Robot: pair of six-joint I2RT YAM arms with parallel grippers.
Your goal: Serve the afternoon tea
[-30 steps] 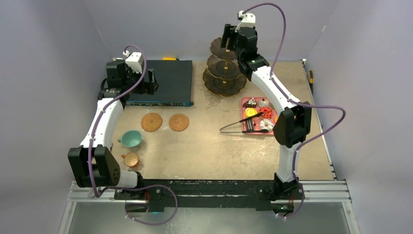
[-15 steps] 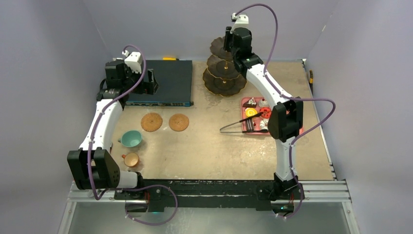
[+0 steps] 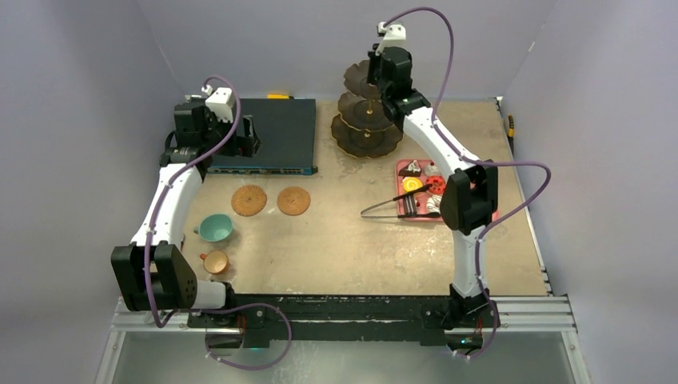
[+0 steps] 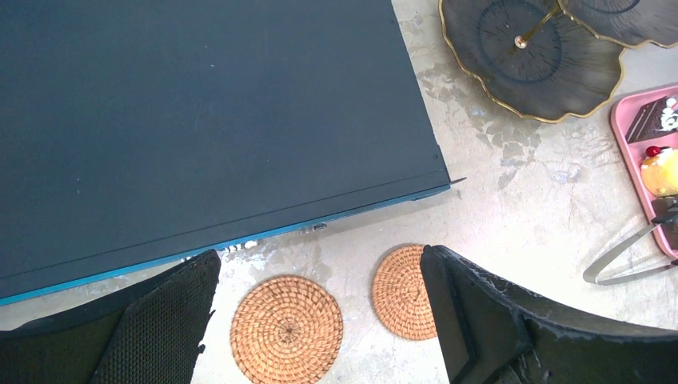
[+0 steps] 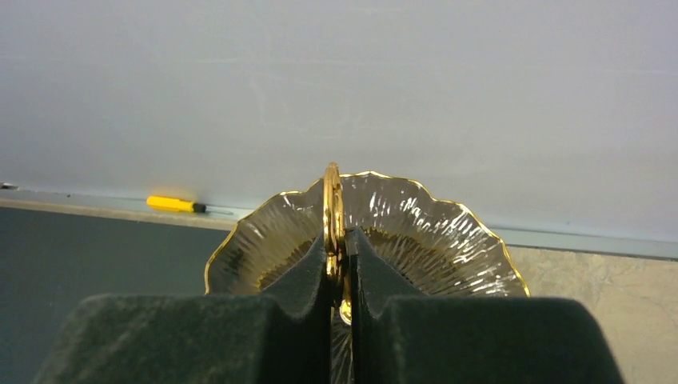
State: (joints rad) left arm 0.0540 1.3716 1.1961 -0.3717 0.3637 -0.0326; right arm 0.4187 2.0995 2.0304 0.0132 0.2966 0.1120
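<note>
My right wrist view shows my right gripper (image 5: pixel 339 268) pinching the gold ring (image 5: pixel 332 196) of the stand (image 3: pixel 352 138), at the table's twelve o'clock. My left gripper (image 4: pixel 318 268) hangs spread, two coasters (image 4: pixel 286 328) showing between its fingers; two cups (image 3: pixel 216 228) sit at eight o'clock.

Stand (image 3: pixel 352 136) dark, gold-rimmed; coasters (image 3: pixel 249 200) brown, woven; tray (image 4: pixel 622 128) pink; cup (image 3: pixel 216 228) teal.

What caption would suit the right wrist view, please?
Right gripper clamps the gold ring handle above the scalloped top plate.
</note>
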